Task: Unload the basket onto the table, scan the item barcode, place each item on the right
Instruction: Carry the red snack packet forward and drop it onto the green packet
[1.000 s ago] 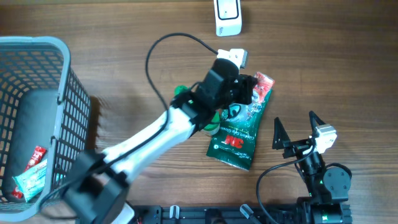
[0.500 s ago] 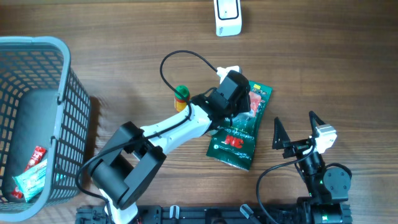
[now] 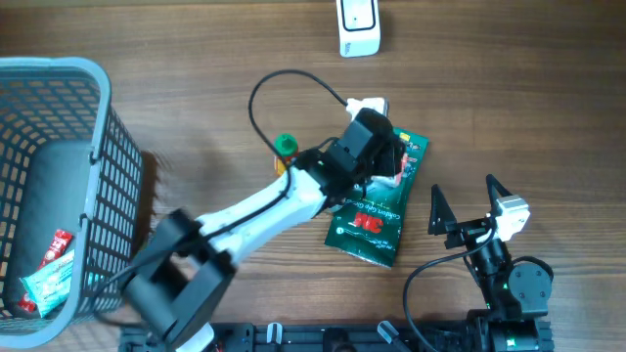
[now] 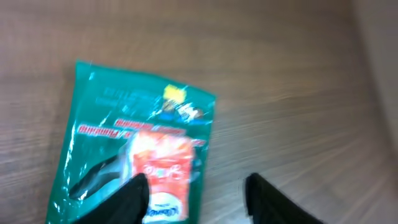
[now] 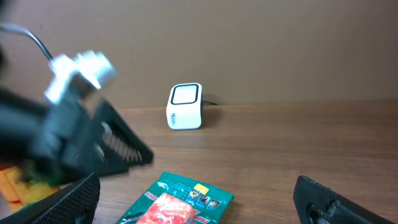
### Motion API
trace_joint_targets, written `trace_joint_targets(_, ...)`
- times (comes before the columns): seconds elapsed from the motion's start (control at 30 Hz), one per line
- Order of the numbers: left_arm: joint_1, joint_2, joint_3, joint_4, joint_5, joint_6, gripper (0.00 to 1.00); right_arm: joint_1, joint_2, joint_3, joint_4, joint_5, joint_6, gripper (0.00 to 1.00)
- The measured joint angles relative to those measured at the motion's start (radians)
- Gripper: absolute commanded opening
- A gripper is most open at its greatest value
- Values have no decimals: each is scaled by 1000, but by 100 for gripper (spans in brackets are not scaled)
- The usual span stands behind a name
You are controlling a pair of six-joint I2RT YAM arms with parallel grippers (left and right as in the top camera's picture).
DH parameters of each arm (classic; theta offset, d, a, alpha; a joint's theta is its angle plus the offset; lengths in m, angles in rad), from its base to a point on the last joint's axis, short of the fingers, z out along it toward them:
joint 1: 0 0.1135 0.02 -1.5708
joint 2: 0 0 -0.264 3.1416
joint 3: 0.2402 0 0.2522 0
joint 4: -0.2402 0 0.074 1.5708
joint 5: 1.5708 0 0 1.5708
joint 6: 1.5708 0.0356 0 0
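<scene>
Table (image 3: 196, 59): brown wood grain, carrying everything below.
Basket (image 3: 59, 73): grey plastic mesh at my far left; a small red and green sachet (image 3: 49, 279) lies on its floor.
My left arm (image 3: 264, 205): white and black, reaching diagonally from the near edge towards the middle of the table, its black cable looping above it.
Item packet (image 3: 377, 220): green foil pouch with white lettering and a separate small red packet on top, lying flat on the wood at the table's centre, tilted, its upper end under my left wrist.
My right gripper (image 3: 466, 200): parked near the front right, just beside the packet's lower corner, both fingers spread as wide as they go, nothing between them.
My left gripper (image 4: 196, 183): directly over the small red packet on the pouch, fingers (image 4: 137, 193) parted; one tip is over the foil, the other over bare wood, so I am gripping nothing.
Scanner (image 3: 358, 26): small white box at the far edge, well apart from the packet.
Small bottle (image 3: 285, 147): green cap, just beside my left forearm.
</scene>
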Motion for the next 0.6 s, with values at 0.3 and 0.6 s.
trace_joint_targets(0.3, 0, -277, 0, -58, -31, 158, 66, 0, 0, 0, 0, 0, 0, 100)
trace_joint_targets(0.6, 0, -475, 0, -72, -331, 276, 79, 0, 0, 0, 0, 0, 0, 100)
